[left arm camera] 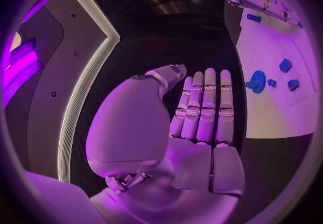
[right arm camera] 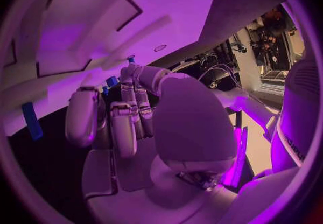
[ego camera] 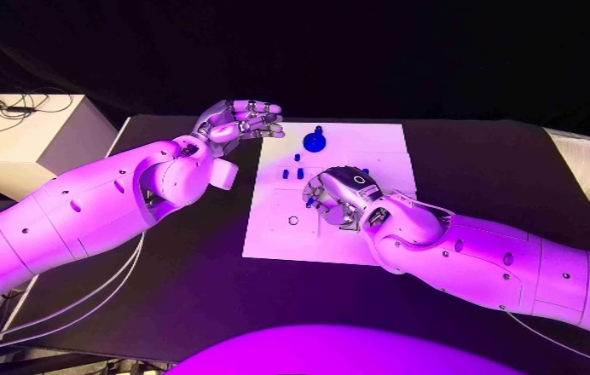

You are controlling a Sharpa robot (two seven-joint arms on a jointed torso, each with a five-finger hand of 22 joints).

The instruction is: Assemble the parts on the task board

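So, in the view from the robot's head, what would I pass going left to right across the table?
Left hand → round blue part on the white task board → right hand.

Strong magenta-violet light washes the scene, brightest on the arms and the board (ego camera: 330,222), while the table (ego camera: 184,273) and the background stay near black. Soft glare sits on the left hand (left arm camera: 202,121) and right hand (right arm camera: 134,121) in the wrist views. Both fisheye circles bend straight edges and blur toward their dark rims.
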